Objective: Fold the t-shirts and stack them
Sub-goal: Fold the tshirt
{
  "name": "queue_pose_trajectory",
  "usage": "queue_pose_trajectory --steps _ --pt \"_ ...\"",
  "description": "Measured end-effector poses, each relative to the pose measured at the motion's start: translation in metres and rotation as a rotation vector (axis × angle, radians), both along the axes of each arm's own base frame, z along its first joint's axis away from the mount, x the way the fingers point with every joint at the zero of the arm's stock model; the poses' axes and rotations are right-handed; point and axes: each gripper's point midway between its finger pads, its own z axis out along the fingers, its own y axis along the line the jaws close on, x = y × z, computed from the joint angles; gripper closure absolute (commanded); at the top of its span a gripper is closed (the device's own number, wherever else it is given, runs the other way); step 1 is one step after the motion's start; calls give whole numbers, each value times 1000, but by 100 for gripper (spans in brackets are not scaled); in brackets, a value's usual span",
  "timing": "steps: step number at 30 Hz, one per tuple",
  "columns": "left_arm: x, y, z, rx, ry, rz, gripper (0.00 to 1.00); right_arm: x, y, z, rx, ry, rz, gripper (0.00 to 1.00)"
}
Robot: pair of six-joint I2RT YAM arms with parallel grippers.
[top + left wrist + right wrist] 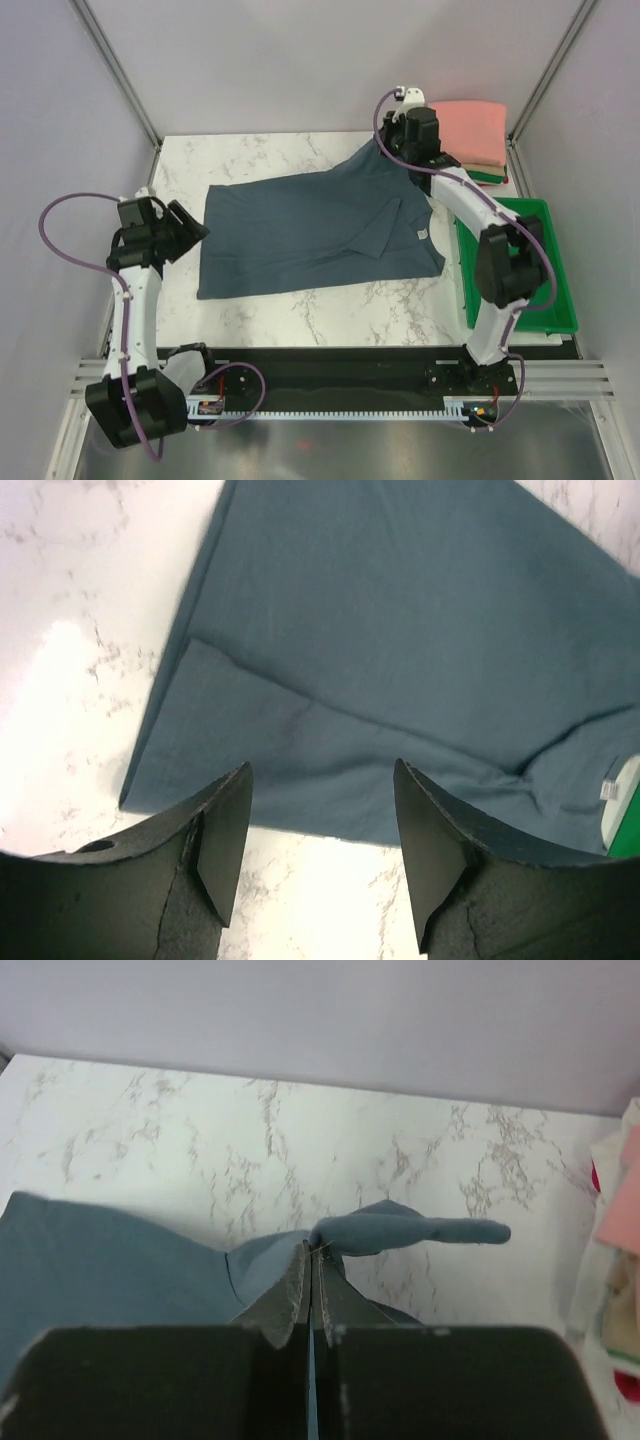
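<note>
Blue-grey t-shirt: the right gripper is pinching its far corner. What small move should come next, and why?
Probably lower the left gripper onto the nearest edge of the blue-grey t-shirt and close. Its jaws stand open and empty beside that edge, while the right gripper is shut on the raised far corner; folding likely needs both.

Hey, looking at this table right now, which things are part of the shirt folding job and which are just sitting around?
Part of the job:
blue-grey t-shirt, spread on the table, its far edge pinched by the right gripper
folded shirt stack, salmon-pink on top
left gripper, open

Just lying about:
green tray, partly under the right arm
</note>
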Motion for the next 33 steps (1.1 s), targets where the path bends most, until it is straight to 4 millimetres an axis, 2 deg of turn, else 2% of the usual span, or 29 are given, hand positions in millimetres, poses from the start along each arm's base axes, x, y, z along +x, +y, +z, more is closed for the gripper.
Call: queue_pose_trajectory --steps 2,4,6,8,11,14,17,20,26,33 --pt "20 8 12 9 -13 22 34 -30 -2 14 22 -22 16 100" --pt "42 17 24 25 -32 44 34 -60 -2 16 47 -36 44 100" --pt "69 28 32 40 -44 64 36 -84 -1 2 57 -9 67 100" --pt "102 39 31 48 -38 77 38 -102 1 -21 59 35 88 100" --pt "149 53 4 47 7 85 40 -125 2 -63 50 119 111 100" --pt "177 60 -40 31 95 81 41 -147 -2 -99 30 201 122 100" --pt "199 60 -79 20 168 67 41 -161 -5 -108 31 224 125 100" --pt "217 55 -106 25 209 35 41 -168 -6 -104 44 215 131 100" --pt "254 53 -121 61 189 -21 41 -168 -1 -94 77 185 148 100" --pt "270 62 -140 90 208 -29 44 -169 2 -95 90 186 163 100"
